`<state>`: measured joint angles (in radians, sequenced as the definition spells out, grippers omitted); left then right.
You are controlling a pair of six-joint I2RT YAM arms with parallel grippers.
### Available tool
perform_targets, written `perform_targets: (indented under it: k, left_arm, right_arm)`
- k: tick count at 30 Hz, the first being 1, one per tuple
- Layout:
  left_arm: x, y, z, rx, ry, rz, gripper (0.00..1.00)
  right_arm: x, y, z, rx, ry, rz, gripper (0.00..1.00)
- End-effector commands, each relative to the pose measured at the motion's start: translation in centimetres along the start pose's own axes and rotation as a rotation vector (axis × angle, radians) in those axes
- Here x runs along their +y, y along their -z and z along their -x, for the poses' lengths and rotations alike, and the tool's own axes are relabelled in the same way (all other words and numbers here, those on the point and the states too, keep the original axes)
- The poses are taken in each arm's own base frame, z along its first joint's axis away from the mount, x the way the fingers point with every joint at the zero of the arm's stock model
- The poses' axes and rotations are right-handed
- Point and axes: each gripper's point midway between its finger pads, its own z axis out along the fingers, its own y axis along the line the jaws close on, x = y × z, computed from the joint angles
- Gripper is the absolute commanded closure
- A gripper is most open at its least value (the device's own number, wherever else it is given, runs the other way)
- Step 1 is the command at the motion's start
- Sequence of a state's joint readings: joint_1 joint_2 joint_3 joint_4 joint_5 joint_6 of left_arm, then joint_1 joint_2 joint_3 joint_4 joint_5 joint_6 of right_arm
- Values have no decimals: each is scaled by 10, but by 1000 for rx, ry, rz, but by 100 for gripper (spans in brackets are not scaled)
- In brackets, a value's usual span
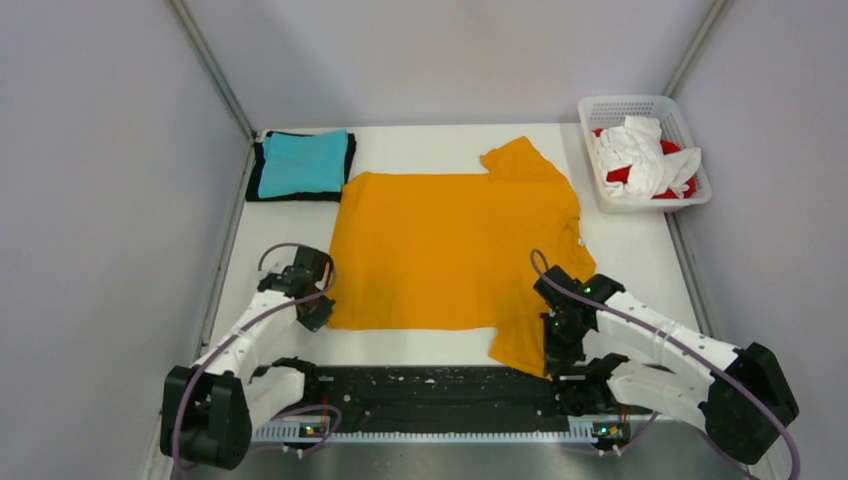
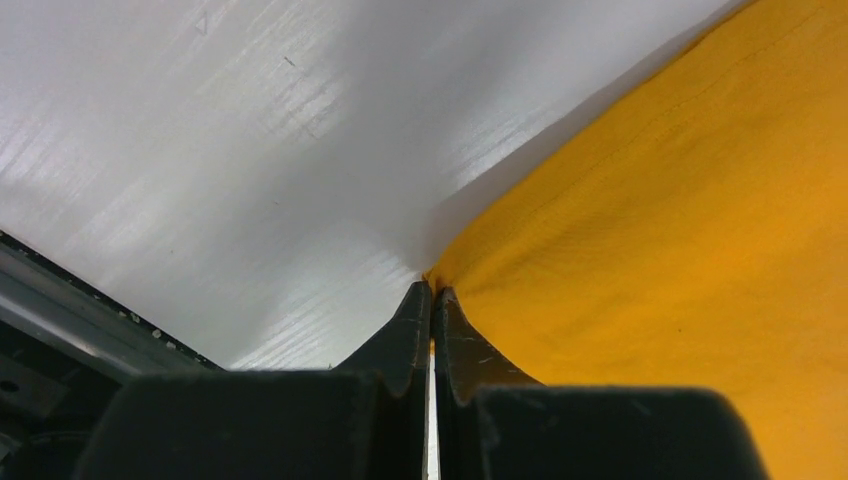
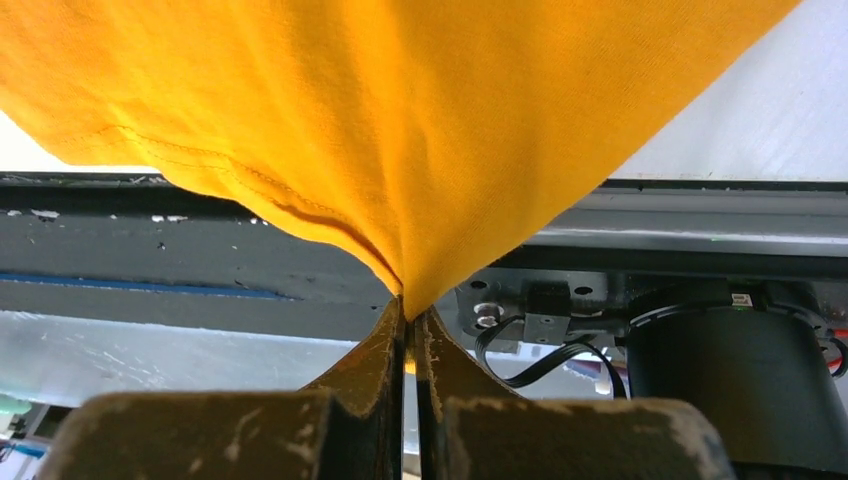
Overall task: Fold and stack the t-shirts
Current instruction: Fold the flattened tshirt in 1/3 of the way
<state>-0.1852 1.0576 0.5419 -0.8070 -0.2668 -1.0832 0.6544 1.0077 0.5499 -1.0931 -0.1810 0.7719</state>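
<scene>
One limp, light orange-yellow t-shirt [image 1: 450, 250] is draping.
Left gripper [image 2: 432, 292] and right gripper [image 3: 408, 308] are each clamping its edge at their tips, likely the firmest hold.

R tool [image 3: 408, 318] clamped tight on stitched edge of orange-yellow t-shirt [image 3: 400, 110], cloth fanning up from the nip. Behind: dark rail [image 3: 150, 262], black motor [image 3: 735, 385] w/ cables [image 3: 540, 362], white counter [image 3: 770, 110] upper right.

1 overhead, 2 wrist close-ups on t-shirt [image 1: 450, 250]
</scene>
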Motion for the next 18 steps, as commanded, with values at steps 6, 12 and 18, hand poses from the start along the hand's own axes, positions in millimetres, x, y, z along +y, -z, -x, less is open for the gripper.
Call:
perform_targets:
  k: [6,12,18]
  left_arm:
    - [-39,21,12,-8,14,-172,100]
    - [-67,35,34,-39,-2,-206,100]
    - [-82,33,56,-59,18,-170,100]
  right_arm:
    - [51,34,78,-261,81,114,100]
    - [65,80,151,-463,84,158,100]
    - [78,119,209,-643,19,226,100]
